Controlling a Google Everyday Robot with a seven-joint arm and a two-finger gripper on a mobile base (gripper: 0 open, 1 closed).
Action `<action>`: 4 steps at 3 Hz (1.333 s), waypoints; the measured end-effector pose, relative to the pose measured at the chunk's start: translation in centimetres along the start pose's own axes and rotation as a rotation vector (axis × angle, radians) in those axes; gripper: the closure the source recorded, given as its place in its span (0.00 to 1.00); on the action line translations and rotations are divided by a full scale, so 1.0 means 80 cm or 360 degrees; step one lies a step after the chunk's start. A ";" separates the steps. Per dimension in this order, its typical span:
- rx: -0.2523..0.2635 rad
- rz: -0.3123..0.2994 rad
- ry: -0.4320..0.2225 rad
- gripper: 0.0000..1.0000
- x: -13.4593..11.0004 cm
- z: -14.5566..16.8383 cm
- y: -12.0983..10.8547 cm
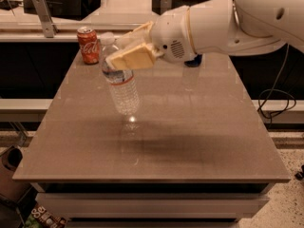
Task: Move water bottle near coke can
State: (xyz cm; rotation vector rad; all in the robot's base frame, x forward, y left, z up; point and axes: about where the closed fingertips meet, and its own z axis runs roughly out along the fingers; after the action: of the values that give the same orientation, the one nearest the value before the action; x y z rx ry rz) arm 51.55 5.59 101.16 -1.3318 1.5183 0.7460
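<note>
The water bottle (122, 88) is a clear ribbed bottle with a white cap and a white-red label band. It hangs tilted, cap leaning left, with its base just above the table (199, 127). My gripper (117, 54) is shut on its upper part, with tan fingers (133, 58) across the neck and shoulder. The coke can (88, 45), red with white script, stands upright at the table's far left corner. It is a short way left of the bottle's cap and apart from it.
My white arm (228, 23) reaches in from the upper right over the far half of the table. A dark blue can (193, 62) shows partly under it at the far edge. Black equipment and a metal post (43, 15) stand behind the table.
</note>
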 end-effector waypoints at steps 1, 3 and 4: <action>0.0110 0.0023 0.0016 1.00 -0.022 -0.012 -0.062; 0.0320 0.0092 0.0061 1.00 -0.039 0.022 -0.178; 0.0335 0.0140 0.0017 1.00 -0.028 0.057 -0.214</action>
State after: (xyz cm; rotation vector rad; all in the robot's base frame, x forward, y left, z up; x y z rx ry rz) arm 69.12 6.74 103.92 -1.1198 1.6246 0.6155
